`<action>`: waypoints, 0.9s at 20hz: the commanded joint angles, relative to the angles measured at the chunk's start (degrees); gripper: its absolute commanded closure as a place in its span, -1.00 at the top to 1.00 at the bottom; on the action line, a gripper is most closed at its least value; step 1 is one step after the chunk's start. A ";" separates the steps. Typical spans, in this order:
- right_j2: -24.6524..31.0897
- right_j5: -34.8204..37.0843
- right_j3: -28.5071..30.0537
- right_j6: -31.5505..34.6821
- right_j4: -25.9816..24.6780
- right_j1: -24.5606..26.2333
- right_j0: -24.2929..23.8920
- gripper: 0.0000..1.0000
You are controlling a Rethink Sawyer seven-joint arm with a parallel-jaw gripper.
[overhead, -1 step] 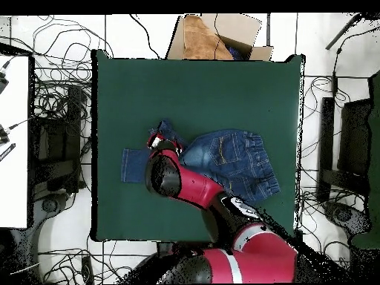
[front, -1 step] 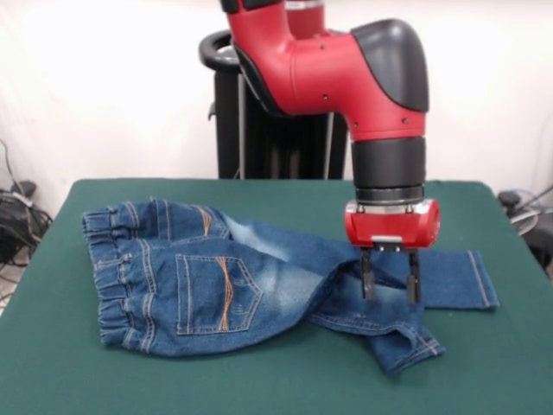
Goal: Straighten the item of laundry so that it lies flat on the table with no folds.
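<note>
The item of laundry (front, -1 step: 216, 285), a small pair of blue jeans, lies back-side up on the green table (front, -1 step: 259, 385), its gathered waistband at the left of the front view. Its two legs run right and cross in a twisted bunch; one hem reaches far right, the other bends toward the front edge. My gripper (front, -1 step: 390, 281) stands open right over that crossing, fingertips (front, -1 step: 368, 284) down at the denim with nothing held between them. From overhead, the jeans (overhead, -1 step: 234, 159) sit mid-table (overhead, -1 step: 193, 82) and my arm covers the leg crossing; one leg end (overhead, -1 step: 135, 165) shows to the left.
A cardboard box (overhead, -1 step: 219, 35) sits just beyond the table's top edge in the overhead view. Cables litter the floor on all sides. A white surface (overhead, -1 step: 13, 141) stands at the left, dark equipment (overhead, -1 step: 349, 148) at the right. Green tabletop surrounds the jeans.
</note>
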 commanded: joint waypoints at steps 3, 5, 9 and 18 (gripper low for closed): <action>-9.36 19.73 -2.06 4.32 4.41 -2.96 6.20 1.00; -13.86 24.29 -3.73 2.30 2.97 -3.17 8.53 1.00; -20.08 31.59 -7.54 -0.04 -2.12 -2.78 10.81 1.00; -17.85 34.73 -10.05 -0.04 -10.16 -3.50 5.80 1.00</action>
